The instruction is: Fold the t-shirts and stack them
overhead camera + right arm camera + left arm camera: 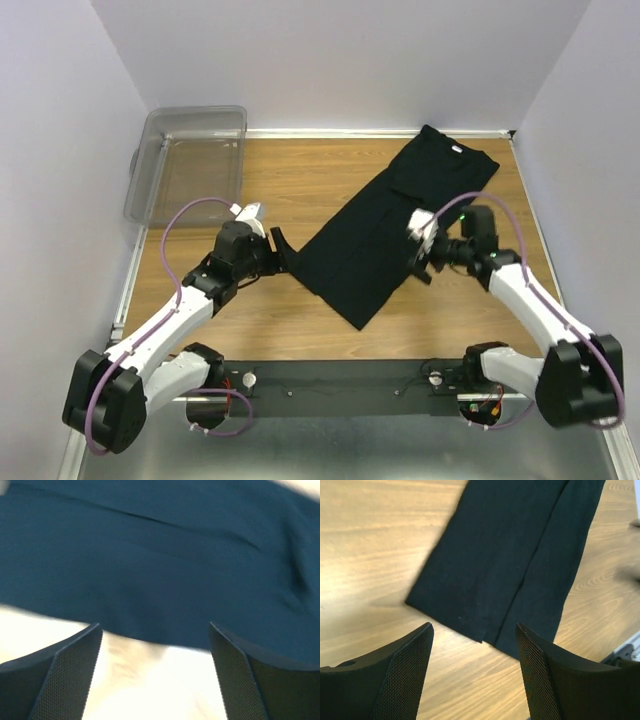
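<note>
Lying diagonally on the table [300, 190], the shirt [400, 225] is folded lengthwise into a narrow strip, probably awaiting a crosswise fold. Left pincer [283, 252] and right pincer [421, 258] flank it, both wide and empty, seemingly poised to grip.

The t-shirt [395, 225] is plain black with a small white neck tag [456, 150], though in the blurred right wrist view its cloth reads as dark teal-blue. The bench [300, 180] is warm honey-brown wood streaked with darker grain, the bin [190, 165] is clear with a greyish cast, and the walls [60, 120] are pale lilac-white. The arms [165, 330] are white with black joints and purple cables [165, 240], and the left pincer [475, 645] and right pincer [154, 630] are black with a fine mesh pattern.
</note>
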`<action>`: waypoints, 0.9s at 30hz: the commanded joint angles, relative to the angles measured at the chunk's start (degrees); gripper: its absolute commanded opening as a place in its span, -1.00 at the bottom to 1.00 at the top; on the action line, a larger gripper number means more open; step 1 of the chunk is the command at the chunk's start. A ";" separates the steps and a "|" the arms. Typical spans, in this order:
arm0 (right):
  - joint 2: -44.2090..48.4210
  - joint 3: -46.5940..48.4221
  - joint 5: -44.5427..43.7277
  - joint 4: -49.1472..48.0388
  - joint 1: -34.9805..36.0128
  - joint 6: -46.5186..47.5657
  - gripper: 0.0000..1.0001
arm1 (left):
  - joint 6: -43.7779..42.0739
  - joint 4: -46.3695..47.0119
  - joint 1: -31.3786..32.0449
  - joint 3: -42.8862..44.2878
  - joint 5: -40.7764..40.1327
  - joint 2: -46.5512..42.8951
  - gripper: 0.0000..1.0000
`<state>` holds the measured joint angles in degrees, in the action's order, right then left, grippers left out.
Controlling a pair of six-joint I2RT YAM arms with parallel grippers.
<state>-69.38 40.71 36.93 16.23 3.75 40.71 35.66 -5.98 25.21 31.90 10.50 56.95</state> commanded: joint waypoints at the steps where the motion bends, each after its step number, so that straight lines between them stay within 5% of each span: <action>1: 5.85 -3.55 11.39 5.11 10.75 14.25 0.93 | 6.44 0.88 1.15 -2.19 -4.17 0.00 0.49; 4: 3.73 -2.39 1.01 3.29 24.67 7.65 0.93 | 10.04 2.46 1.94 -4.74 -6.19 1.67 0.49; 5: 3.90 -3.08 -4.35 -0.20 35.60 4.24 0.97 | 11.87 3.68 2.03 -5.70 -6.80 2.37 0.49; 8: -0.55 1.09 -14.68 -0.77 45.88 -3.68 1.00 | 14.25 3.52 2.30 -5.45 -8.30 5.71 0.47; 13: -9.71 3.60 -22.50 1.35 52.22 -3.97 1.00 | 15.23 5.71 2.65 -5.09 -10.06 10.71 0.47; 22: -9.54 1.83 -19.10 0.38 52.24 -4.49 1.00 | 10.66 4.48 2.91 -1.14 -18.84 17.23 0.40; 27: -13.84 2.27 -19.96 -0.14 52.41 -5.73 1.00 | 4.00 4.04 2.91 0.80 -17.36 14.44 0.29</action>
<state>-80.36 43.20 18.26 16.45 55.72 36.49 45.36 -2.04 27.88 30.92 -3.97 74.22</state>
